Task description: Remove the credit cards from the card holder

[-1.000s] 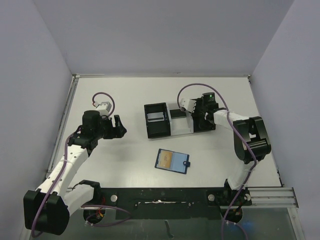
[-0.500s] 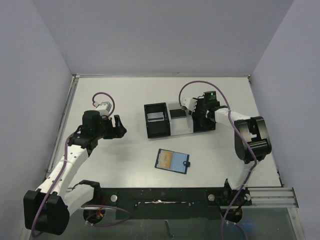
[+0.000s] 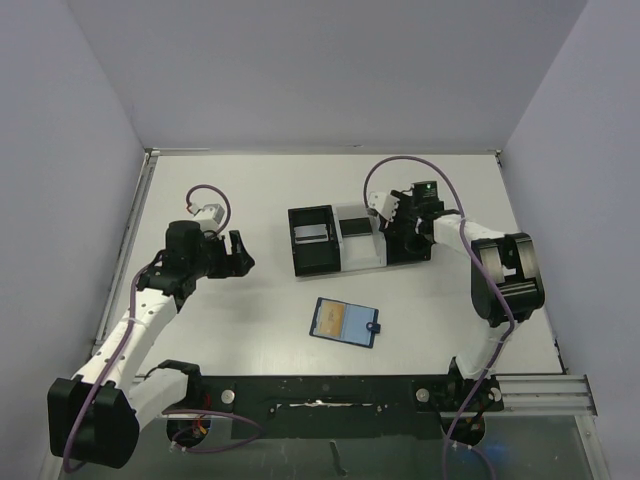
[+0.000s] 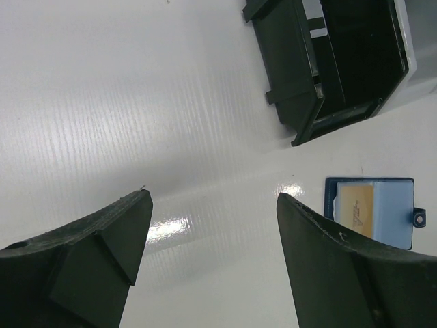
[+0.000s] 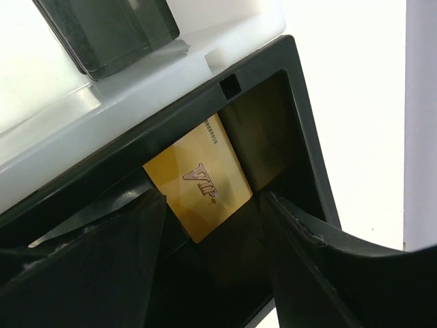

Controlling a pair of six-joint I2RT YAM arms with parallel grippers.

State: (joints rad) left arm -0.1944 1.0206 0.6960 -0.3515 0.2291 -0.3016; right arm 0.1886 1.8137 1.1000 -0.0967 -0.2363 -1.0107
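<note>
A white worktop [image 3: 250,300] fills the scene. Its surface is faintly ribbed and glossy enough to show a bright glare patch [image 4: 167,229] in the left wrist view. Three plain, pale lavender-grey walls close it in: a back wall [image 3: 320,70], a left wall [image 3: 60,200] and a right wall [image 3: 590,200]. A thin metal strip [image 3: 125,250] runs along the left edge. A black bar [image 3: 300,388] lies across the near edge, with a ribbed aluminium rail [image 3: 545,388] at its right end. The light is even and soft.
</note>
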